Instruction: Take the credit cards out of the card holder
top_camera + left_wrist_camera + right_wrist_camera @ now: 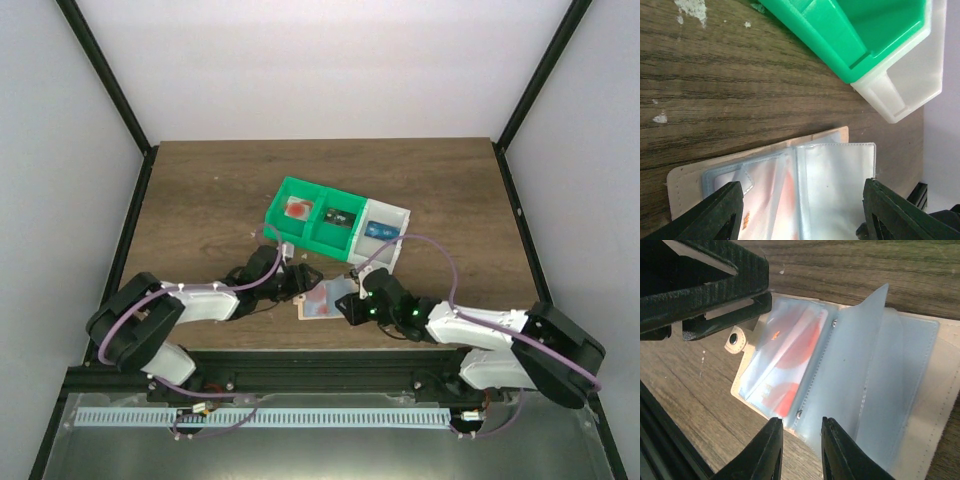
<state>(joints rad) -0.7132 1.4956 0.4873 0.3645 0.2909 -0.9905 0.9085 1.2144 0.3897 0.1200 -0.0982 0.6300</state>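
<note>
Ideally, the card holder [325, 300] should be pinned by the wide-spread left hand [805, 215] while the red card [790, 352] is drawn out by the narrowly parted right hand [801, 440].

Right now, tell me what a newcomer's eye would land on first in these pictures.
The bright green bins in a row with a white bin at mid-table stand out first, each with something small inside. Just in front of them lies the card holder, opened flat, its clear sleeves fanned and a red-orange card showing through. Two grippers meet there: the left gripper open wide above it, the right gripper with fingers nearly together at its edge.
</note>
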